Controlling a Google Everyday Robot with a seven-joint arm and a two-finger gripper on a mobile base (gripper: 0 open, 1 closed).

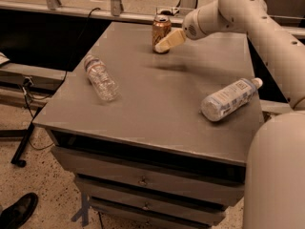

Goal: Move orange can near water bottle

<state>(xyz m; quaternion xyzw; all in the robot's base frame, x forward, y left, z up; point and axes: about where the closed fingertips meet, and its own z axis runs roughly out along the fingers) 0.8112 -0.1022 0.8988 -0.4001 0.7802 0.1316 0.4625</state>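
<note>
orange can (161, 28) upright at far edge of table (157, 113), gripper (163, 45) at its right side, contact and grip state unclear, water bottle (101, 78) lying on left, well apart from can, white-label bottle (228, 98) lying on right

The arm (274, 30) is off-white, made of smooth rounded segments, with small dark screw holes dotted along its side. Behind the hand (165, 43) sits a bulbous wrist (195, 25) with a round speckled grille. The hand is pale cream-yellow and tapered, just beside the orange can (160, 25). At the near right stands a broad, plain off-white column (276, 175).
</note>
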